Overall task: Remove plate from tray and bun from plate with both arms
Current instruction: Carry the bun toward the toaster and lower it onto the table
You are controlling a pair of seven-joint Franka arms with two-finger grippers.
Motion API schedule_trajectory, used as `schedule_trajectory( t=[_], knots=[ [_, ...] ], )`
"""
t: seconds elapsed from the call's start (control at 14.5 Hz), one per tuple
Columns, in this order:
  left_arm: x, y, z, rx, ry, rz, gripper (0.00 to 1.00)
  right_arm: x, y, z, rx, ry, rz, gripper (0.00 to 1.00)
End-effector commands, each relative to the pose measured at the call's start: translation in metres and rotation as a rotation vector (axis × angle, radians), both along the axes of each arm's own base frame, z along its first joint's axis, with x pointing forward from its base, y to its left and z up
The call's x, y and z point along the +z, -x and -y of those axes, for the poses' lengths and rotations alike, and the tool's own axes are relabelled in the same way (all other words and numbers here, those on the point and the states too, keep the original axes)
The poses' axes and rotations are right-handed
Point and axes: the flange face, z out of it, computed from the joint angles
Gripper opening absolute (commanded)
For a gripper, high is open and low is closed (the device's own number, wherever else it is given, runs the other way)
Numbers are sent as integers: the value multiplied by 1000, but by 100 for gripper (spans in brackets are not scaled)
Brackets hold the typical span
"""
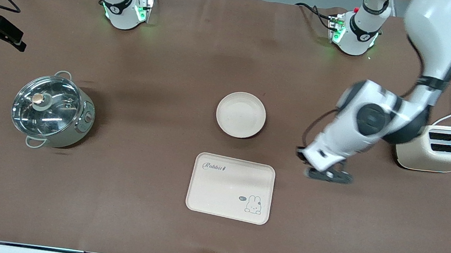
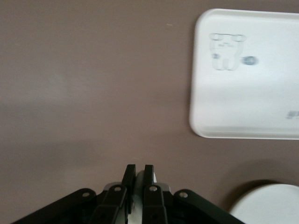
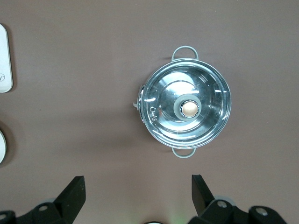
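— Two cream dishes sit mid-table: nearest the front camera is the rabbit tray (image 1: 230, 188), its long axis running between the arms' ends of the table; the round plate (image 1: 240, 114) lies just farther from that camera, flat and bare.

— And the grippers?

— Left gripper (image 1: 328, 175) hangs over bare table toward the left arm's end, beside the tray, fingers (image 2: 148, 179) pressed narrow together, holding nothing. A toaster (image 1: 440, 149) stands near it. Right gripper (image 3: 138, 192) is spread wide above the lidded pot (image 1: 52, 110).
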Motion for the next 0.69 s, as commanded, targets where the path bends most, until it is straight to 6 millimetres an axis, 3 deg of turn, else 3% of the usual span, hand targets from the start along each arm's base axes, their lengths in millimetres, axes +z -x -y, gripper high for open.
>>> schedule_trajectory(
  t=[0.0,0.21,0.28,0.34,0.41,0.48,0.62],
  knots=[
    [-53,-8,-45,-52,39,-81,7,0,4,-4,10,15,-6,100],
    [-97,-10,-54,-40,55,-127,21,2,5,-9,13,16,-6,100],
    [-113,-9,-52,-42,62,-139,44,2,5,-8,11,16,-6,100],
    [-129,-9,-52,-47,65,-138,60,2,5,-9,13,16,-6,100],
    [-135,-11,-52,-67,49,-121,97,1,5,-8,11,15,-7,100],
    [-133,-13,-57,-84,24,-106,100,1,5,-8,11,15,-9,100],
    [-111,-25,-64,-95,0,-64,100,0,5,-8,11,15,-12,100]
  ],
)
